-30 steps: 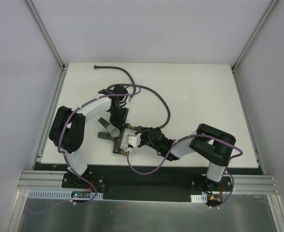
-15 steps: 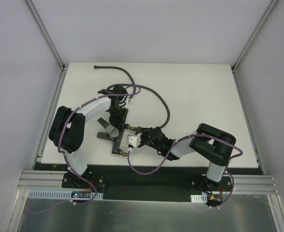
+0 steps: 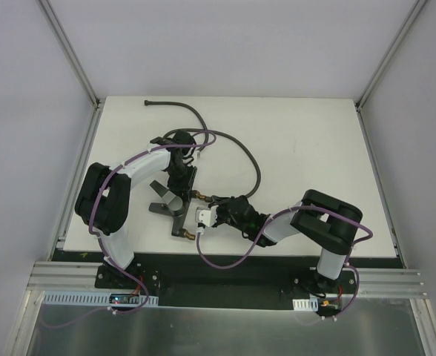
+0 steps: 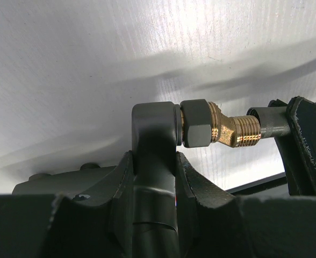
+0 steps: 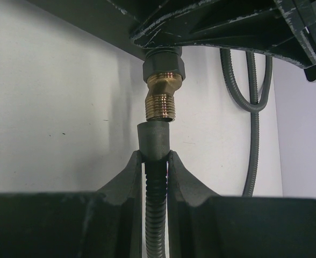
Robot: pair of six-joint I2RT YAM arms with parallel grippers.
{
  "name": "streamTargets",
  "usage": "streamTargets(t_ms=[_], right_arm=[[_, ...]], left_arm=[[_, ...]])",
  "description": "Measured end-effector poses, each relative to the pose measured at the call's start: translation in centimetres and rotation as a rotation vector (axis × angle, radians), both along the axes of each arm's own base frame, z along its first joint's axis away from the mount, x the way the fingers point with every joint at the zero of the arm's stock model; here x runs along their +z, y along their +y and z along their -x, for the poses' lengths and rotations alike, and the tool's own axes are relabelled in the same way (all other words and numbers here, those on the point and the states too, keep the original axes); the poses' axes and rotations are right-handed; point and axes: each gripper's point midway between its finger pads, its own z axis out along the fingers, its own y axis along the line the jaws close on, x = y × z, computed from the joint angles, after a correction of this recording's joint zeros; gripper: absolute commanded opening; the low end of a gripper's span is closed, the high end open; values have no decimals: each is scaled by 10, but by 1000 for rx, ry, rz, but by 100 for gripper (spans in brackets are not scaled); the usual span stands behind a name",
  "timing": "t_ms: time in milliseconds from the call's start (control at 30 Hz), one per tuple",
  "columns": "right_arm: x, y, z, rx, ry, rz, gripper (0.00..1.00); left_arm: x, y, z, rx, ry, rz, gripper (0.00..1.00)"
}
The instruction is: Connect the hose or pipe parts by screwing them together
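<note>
My left gripper [image 4: 153,166] is shut on a dark grey arm of the forked fitting [image 4: 153,129], holding it just above the table [image 3: 307,141]. One brass threaded end [image 4: 236,130] of the fitting points toward the right arm. My right gripper [image 5: 156,161] is shut on the flexible hose [image 5: 156,215] just behind its grey end sleeve [image 5: 155,138]. The sleeve's mouth meets the tip of the brass thread [image 5: 160,105], in line with it. In the top view the fitting [image 3: 176,216] and both grippers [image 3: 179,191] [image 3: 212,203] meet near the table's front.
The hose [image 3: 256,169] loops back across the table to its free end [image 3: 148,102] near the far edge, left of centre. Another brass end [image 3: 190,235] of the fitting points to the right. Purple cables [image 3: 225,259] hang along both arms.
The right wrist has edged very slightly toward the fitting with the hose end. The left arm and the fitting have stayed put.
</note>
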Motion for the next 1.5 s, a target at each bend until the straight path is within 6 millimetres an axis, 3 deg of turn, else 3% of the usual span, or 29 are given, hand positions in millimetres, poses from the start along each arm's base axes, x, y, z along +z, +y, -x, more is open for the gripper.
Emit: streamTargets(t_ms=[1500], right_arm=[[3,9,-1,9,52,-6,1]], left_arm=[[-1,1,1,-13,-1,0,0]])
